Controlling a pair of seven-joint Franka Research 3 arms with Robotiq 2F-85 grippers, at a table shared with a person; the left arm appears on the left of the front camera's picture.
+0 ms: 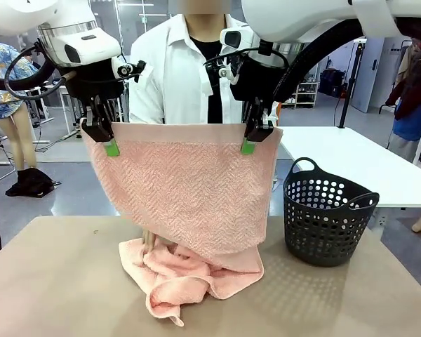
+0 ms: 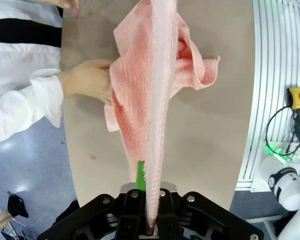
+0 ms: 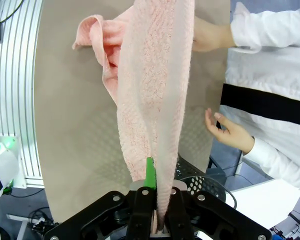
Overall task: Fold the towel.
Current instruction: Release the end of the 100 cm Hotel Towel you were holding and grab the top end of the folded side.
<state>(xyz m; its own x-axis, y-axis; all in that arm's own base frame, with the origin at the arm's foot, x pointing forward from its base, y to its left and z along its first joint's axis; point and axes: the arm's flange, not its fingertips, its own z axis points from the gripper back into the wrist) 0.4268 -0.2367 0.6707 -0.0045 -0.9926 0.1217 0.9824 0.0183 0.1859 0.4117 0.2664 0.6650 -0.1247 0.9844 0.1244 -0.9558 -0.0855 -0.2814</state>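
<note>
**Desk:** How do the fingers stand?

**Photographer:** Both pairs are pinched tight on the top edge of the light salmon-pink terry towel [image 1: 189, 186] with its herringbone weave. The left gripper [image 1: 108, 142] nips one upper corner and the right gripper [image 1: 250, 142] the other. Their green pads [image 1: 112, 148] press flat on the cloth. Both grippers point downward from bent white arms, level with each other.

**Desk:** And the towel itself?

**Photographer:** Its long edge runs level from one pair of fingers to the other, taut across the front view. The sheet hangs straight down from the fingers. Its lower end lies bunched on the tan table [image 1: 49, 281] beneath them.

**Desk:** What do the wrist cameras add?

**Photographer:** Each looks down the hanging cloth edge-on, so the towel reads as a narrow strip running from the closed fingers to the heap below. The left wrist view catches a person's hand [image 2: 90, 80], white-sleeved, touching the heap on the side away from the robot. In the front view the fingers show just below the sheet's lower left edge. The right wrist view has the person's other hand [image 3: 230, 132] open at the table's edge, clear of the cloth.

**Desk:** Anything else near?

**Photographer:** A dark perforated plastic laundry basket [image 1: 328, 214] stands on the table, outside the right gripper's fingers and below them, apart from the towel.
</note>
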